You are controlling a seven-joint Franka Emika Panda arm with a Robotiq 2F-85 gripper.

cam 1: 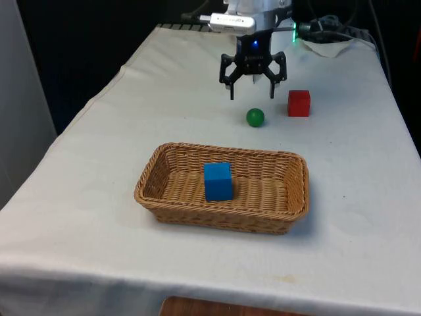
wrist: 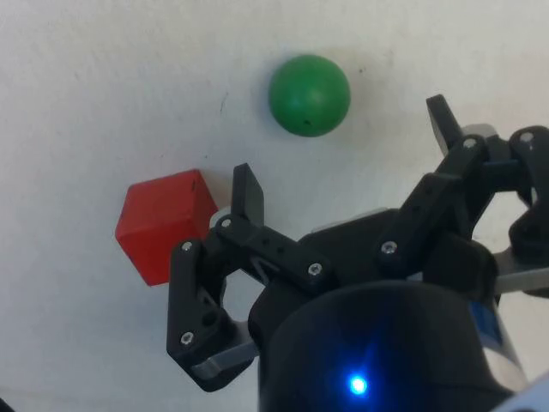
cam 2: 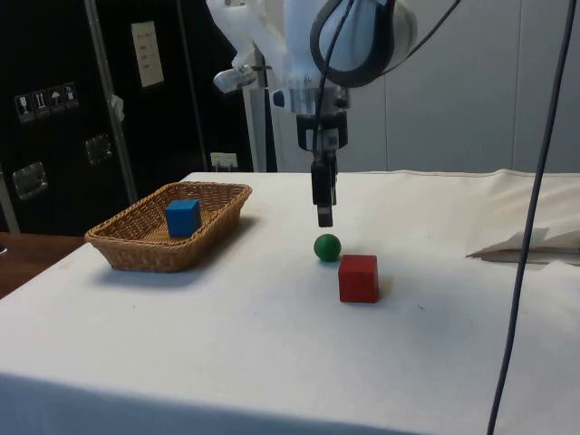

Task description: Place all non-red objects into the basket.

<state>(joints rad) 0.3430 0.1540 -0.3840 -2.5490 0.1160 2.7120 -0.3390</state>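
Front view, left to right, with the basket [cam 1: 164, 191] as the reference: the wicker basket stands on the white-clothed desk [cam 1: 79, 197], nearer the camera than everything else; a blue cube [cam 1: 218, 181] rests inside it, slightly toward the front view's left of the basket's middle; beyond the basket's far rim, the claw [cam 1: 252, 92] hangs above the cloth with its two fingers spread apart and nothing between them; the green ball [cam 1: 255, 117] lies on the cloth beyond the basket, below the claw in the front view and lower than the fingertips; the red cube [cam 1: 298, 103] sits beyond the basket's far right corner, near the ball but apart from it.

Side view, left to right: the basket [cam 2: 136, 254] holds the blue cube [cam 2: 182, 217]; the claw [cam 2: 324, 216] points straight down, clear of the cloth; the green ball [cam 2: 327, 246] lies below the claw and slightly to one side, untouched; the red cube [cam 2: 358, 277] stands just beside the ball, on the side away from the basket.

Wrist view: the red cube [wrist: 163, 223] lies beside one finger [wrist: 247, 196]; the green ball [wrist: 309, 94] lies ahead of the open claw [wrist: 347, 159], outside the gap between the fingers.
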